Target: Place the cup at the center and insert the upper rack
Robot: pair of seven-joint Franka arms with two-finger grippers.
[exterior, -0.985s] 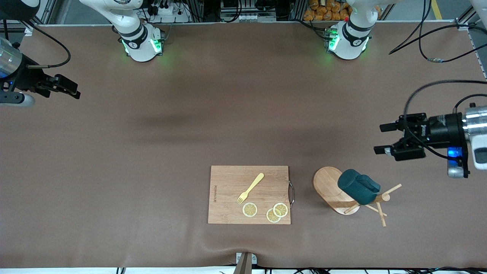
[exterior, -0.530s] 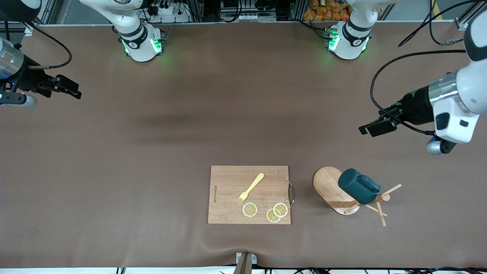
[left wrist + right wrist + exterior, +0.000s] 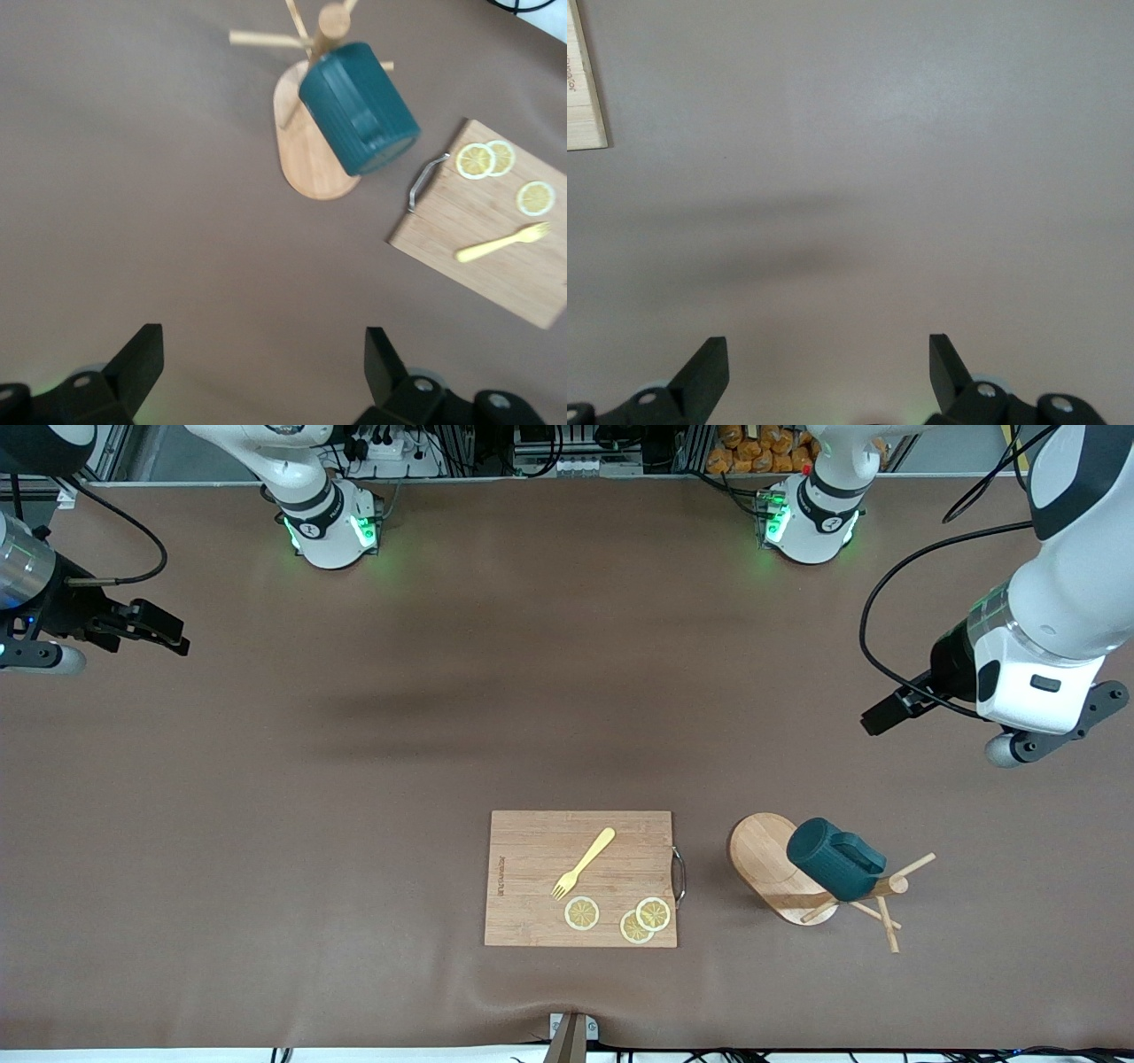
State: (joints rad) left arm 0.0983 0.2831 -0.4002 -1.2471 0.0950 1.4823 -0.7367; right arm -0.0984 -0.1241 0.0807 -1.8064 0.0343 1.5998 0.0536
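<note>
Tabletop scene, ordered from the edge nearest the front camera. Wooden cutting board lies near that edge, carrying a yellow fork and three lemon slices. Beside the board, toward the left arm's end of the table, the upper rack stands upright, its oval base flat on the table and its pegs pointing in several directions; the cup hangs on one of the rack's pegs. Left gripper hangs over bare table near the left arm's end, fingers spread wide with nothing between them. Right gripper waits over the table's edge at the right arm's end, fingers likewise spread and empty.
</note>
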